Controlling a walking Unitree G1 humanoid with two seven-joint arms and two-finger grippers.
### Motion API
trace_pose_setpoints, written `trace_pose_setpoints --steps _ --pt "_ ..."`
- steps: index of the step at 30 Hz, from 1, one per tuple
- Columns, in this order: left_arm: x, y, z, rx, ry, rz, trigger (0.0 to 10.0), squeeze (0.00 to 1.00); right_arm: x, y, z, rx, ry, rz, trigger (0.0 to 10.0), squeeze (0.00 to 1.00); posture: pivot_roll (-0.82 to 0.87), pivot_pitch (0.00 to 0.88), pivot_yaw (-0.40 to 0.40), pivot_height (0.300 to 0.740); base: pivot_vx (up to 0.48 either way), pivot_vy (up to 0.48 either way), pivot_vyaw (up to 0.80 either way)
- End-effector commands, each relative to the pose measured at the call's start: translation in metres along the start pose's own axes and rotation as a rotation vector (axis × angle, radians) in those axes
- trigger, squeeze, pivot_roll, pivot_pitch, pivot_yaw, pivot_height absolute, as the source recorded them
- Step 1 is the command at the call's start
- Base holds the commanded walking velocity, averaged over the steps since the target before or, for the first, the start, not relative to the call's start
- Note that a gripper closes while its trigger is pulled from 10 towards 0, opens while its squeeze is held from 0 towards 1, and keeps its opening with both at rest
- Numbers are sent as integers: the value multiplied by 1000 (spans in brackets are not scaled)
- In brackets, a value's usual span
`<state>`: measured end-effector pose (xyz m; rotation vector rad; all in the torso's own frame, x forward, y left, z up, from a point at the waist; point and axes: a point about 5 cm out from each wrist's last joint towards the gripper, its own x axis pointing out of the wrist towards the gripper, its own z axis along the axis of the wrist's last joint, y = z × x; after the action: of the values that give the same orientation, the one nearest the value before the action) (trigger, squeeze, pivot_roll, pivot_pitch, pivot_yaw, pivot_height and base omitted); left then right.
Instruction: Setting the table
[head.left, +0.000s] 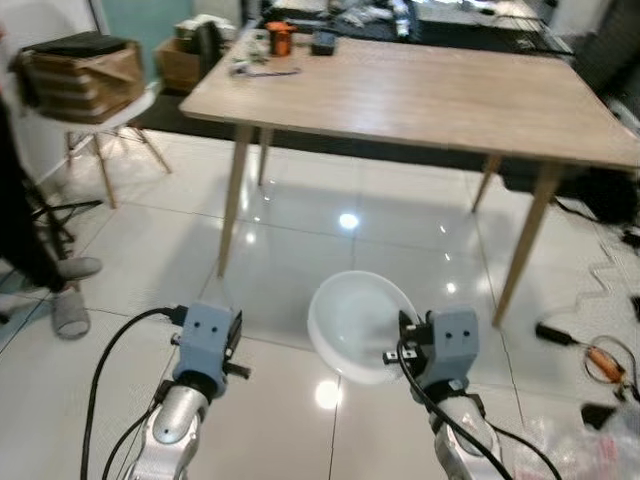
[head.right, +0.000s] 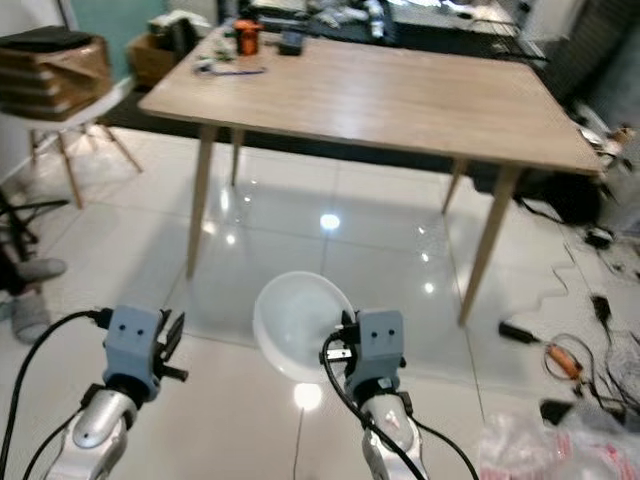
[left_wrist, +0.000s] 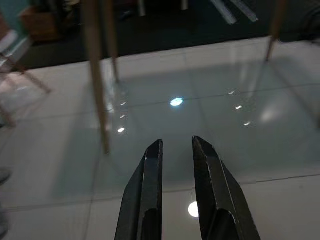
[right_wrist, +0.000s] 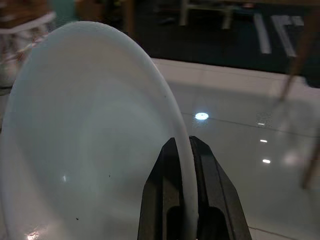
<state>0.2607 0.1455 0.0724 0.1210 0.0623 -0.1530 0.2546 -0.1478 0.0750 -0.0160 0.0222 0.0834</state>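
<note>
the right gripper (right_wrist: 184, 150) is clamped on the rim of a white bowl (head.left: 355, 322), one finger inside and one outside, so the bowl hangs tilted on edge above the tiled floor (head.left: 290, 250) while it is carried. beside it the left gripper (left_wrist: 176, 150) holds nothing, its fingers nearly closed with a narrow gap, likely kept free for balance. ahead stands the wooden desk (head.left: 430, 100), mostly bare, where the bowl presumably belongs. small clutter (head.left: 280, 45) sits at its far left corner, beyond a chair (head.left: 95, 110) stacked with boxes.
</note>
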Motion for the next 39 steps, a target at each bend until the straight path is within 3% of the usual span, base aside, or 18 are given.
trace_pose_setpoints --steps 1,18,39 --pt "-2 -2 -3 -20 25 -8 10000 0 -1 -2 -2 8 14 -19 10000 0 -113 11 47 740 0 0 -800" --pt "3 -2 2 -65 22 18 10000 0 3 -6 -2 41 27 -47 10000 0 -112 7 44 740 0 0 -686" --pt "5 -1 2 -57 26 58 10000 0 5 -2 5 48 -1 -20 10000 0 -112 0 41 740 480 0 0"
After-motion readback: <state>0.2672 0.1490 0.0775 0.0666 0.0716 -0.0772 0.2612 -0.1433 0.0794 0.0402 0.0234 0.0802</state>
